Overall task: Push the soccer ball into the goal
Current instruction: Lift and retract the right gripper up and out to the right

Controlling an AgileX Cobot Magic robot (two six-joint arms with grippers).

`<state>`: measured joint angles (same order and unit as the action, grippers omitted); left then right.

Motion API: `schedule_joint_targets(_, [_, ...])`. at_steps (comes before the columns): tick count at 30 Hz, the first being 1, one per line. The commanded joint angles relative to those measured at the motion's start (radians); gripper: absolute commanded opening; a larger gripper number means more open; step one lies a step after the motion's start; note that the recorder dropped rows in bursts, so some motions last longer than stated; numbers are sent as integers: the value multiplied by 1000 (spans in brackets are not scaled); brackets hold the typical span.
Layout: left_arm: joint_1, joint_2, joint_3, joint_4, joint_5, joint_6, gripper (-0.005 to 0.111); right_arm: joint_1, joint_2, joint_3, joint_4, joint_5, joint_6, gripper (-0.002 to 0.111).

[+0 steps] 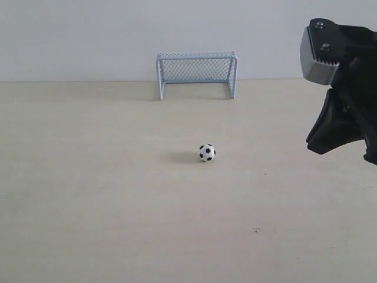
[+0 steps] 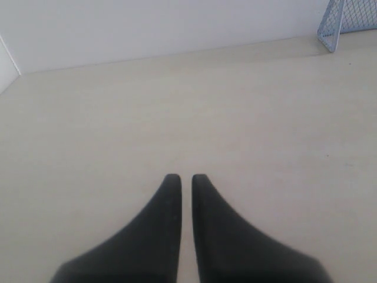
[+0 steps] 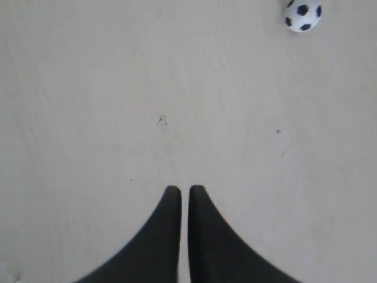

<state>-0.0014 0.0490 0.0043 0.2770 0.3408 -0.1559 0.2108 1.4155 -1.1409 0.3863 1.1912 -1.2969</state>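
The soccer ball (image 1: 207, 152) rests on the pale table, in front of the goal (image 1: 196, 73), which stands at the back against the wall. In the right wrist view the soccer ball (image 3: 303, 16) lies far ahead of my right gripper (image 3: 184, 188) and off to one side. That gripper is shut and holds nothing. The right arm (image 1: 340, 88) hangs above the table at the right edge, well apart from the ball. My left gripper (image 2: 185, 177) is also shut and empty over bare table, with only a corner of the goal (image 2: 344, 20) in its view. The exterior view does not show the left gripper.
A small dark speck (image 1: 257, 230) marks the table in front of the ball. A white wall (image 1: 88, 35) rises right behind the goal.
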Motion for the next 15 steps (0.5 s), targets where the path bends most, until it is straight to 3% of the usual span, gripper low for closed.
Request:
schedule_joint_targets(1, [-8, 5, -4, 0, -3, -9, 6, -4, -75, 46, 8, -13, 26, 0])
schedule_joint_targets(15, [-8, 5, -4, 0, -3, -9, 6, -4, -299, 168, -37, -73, 173, 0])
